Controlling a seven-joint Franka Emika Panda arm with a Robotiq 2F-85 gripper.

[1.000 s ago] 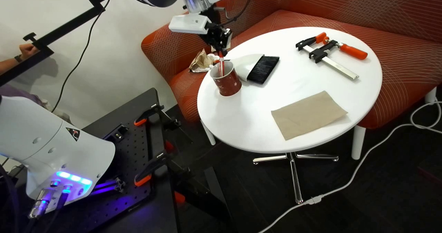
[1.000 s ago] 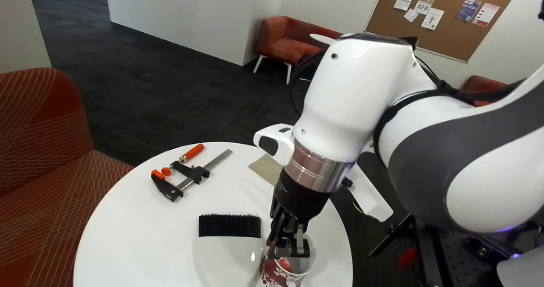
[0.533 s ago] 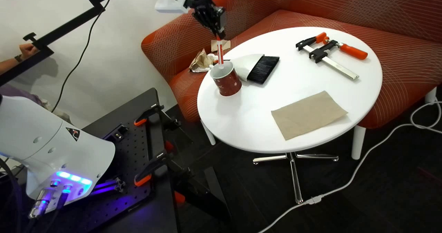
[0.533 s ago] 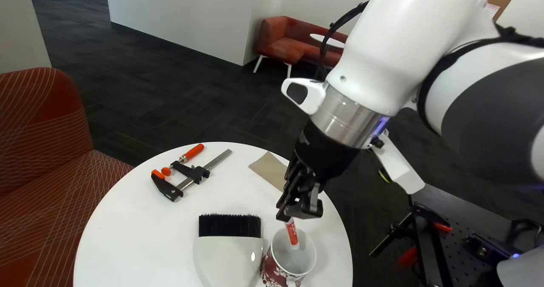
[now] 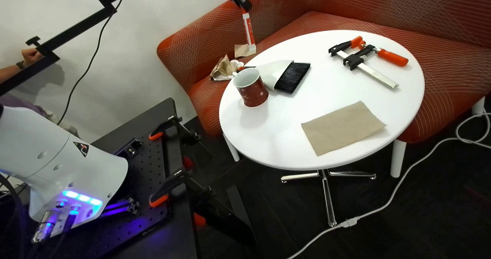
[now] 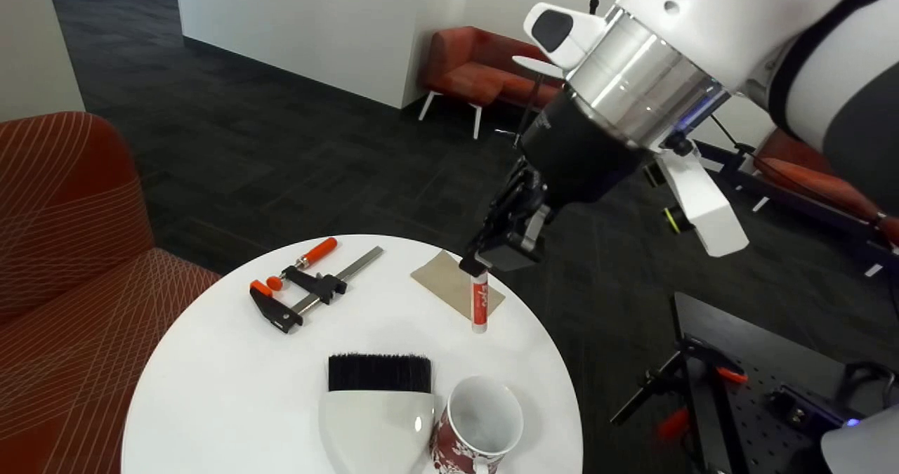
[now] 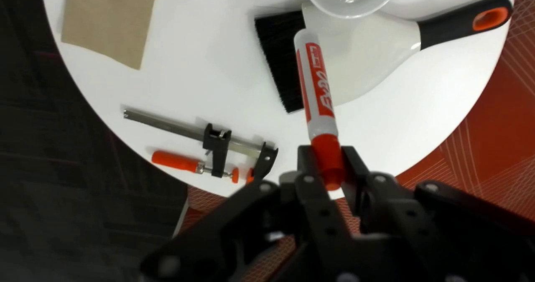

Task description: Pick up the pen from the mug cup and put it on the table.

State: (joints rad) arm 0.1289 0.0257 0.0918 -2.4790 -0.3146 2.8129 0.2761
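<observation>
Sharing white table (image 5: 284,136), red sofa (image 5: 383,11) nr, dk floor (image 6: 260,172): mug (image 5: 254,93), brush (image 5: 271,74), clamp (image 5: 353,61), paper (image 5: 342,128). Gripper (image 7: 329,161) pinches pen (image 7: 316,83) by one end mid-air, out of mug vs in it a sec ago.

The small dark-red cylindrical mug (image 5: 253,93), white inside, stands upright on the round white-topped table (image 5: 280,136), near its edge. The slim white-and-red marker pen (image 6: 480,302) is held in the air, outside the mug, nearly upright, with its red cap (image 7: 327,151) at the upper end.
</observation>
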